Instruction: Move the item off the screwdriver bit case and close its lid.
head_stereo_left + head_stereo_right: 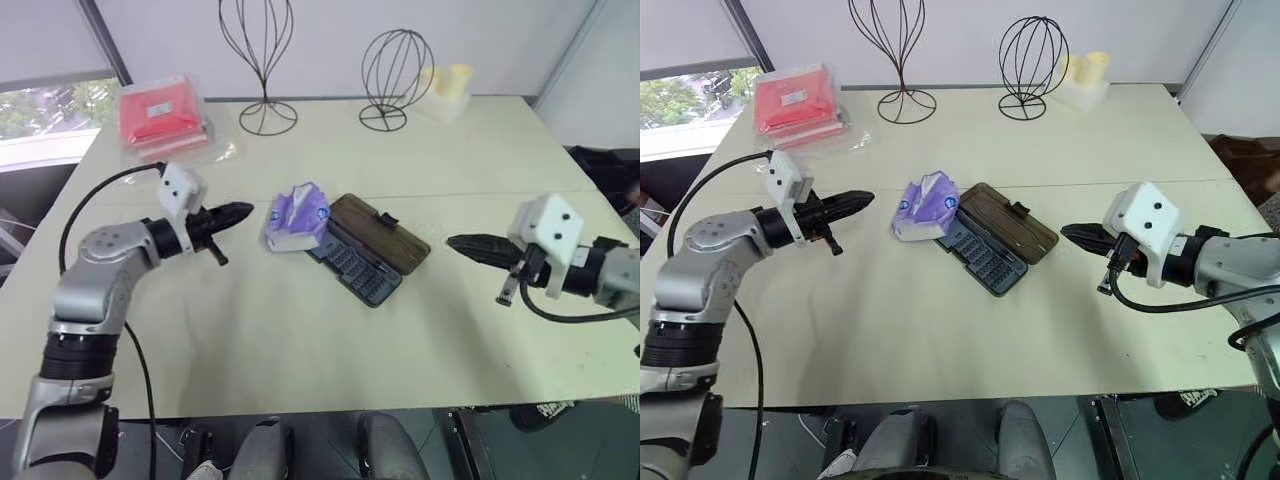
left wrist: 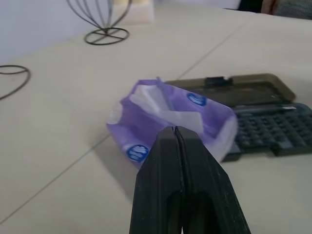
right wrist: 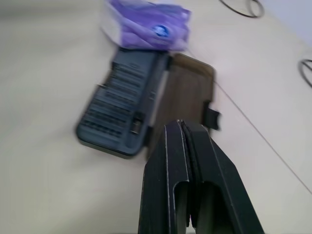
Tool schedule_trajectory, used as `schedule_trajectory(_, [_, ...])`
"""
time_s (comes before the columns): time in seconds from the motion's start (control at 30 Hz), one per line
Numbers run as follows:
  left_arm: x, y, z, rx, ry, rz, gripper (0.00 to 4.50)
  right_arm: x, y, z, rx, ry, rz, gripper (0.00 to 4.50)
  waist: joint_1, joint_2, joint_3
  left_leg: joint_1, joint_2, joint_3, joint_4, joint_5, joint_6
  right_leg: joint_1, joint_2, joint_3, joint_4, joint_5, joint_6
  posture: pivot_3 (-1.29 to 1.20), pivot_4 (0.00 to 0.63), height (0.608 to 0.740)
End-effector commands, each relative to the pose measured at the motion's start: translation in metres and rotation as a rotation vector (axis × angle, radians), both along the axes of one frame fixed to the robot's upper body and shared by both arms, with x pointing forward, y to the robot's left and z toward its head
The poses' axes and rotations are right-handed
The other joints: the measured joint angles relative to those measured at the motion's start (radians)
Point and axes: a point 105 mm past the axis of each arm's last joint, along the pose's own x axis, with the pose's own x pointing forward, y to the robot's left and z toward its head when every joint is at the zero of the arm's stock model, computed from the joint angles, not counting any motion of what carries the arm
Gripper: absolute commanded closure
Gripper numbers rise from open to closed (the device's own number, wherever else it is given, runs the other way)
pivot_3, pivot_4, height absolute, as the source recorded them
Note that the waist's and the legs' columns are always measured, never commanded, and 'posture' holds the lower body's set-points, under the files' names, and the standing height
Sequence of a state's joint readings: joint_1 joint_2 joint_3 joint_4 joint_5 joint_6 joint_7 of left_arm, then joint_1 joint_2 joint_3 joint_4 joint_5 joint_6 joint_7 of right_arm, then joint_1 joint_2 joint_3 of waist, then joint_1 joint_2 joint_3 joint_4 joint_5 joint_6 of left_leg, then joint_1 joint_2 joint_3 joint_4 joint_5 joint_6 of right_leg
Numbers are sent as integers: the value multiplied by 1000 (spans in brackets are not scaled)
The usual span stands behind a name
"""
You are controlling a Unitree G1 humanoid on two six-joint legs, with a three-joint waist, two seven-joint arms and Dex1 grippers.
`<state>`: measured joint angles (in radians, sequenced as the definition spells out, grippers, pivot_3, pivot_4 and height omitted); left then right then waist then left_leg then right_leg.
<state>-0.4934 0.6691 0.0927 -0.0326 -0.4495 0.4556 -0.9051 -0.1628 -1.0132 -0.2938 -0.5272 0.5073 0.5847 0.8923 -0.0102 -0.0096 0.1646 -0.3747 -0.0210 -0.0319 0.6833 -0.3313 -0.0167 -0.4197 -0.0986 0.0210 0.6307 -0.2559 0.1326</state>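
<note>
Worktop (image 1: 300, 340), pale, carrying:
- Screwdriver bit case (image 1: 355, 265), dark grey tray, open, at centre.
- Lid (image 1: 380, 234), translucent brown, laid flat beside the tray, black latch tab on its far edge.
- Tissue pack (image 1: 296, 220), purple and white, resting on the case's left end.
- Left gripper (image 1: 240, 211), fingers together, empty, just left of the pack.
- Right gripper (image 1: 458, 242), fingers together, empty, right of the lid, apart from it.

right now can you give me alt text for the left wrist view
A shut black left gripper points at a crinkled purple-and-white tissue pack resting on one end of an open bit case, whose brown lid lies flat behind it on a pale table.
</note>
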Motion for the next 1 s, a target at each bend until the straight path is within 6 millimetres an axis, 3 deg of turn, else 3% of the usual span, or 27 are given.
schedule_trajectory(0.03, [-3, 2, 5, 20, -21, -11, 4500, -3, 7, 12, -14, -50, 32, 4478, 0, 0, 0, 0, 0, 0, 0, 0, 0, 0, 0, 0, 0, 0, 0, 0, 150, 740])
schedule_trajectory(1.0, [-8, -8, 2, 7, 30, -66, 4500, -2, 15, 8, 2, -61, 39, 4478, 0, -1, 1, 0, 0, 0, 0, 0, 0, 0, 0, 0, 0, 0, 0, 0, 150, 740])
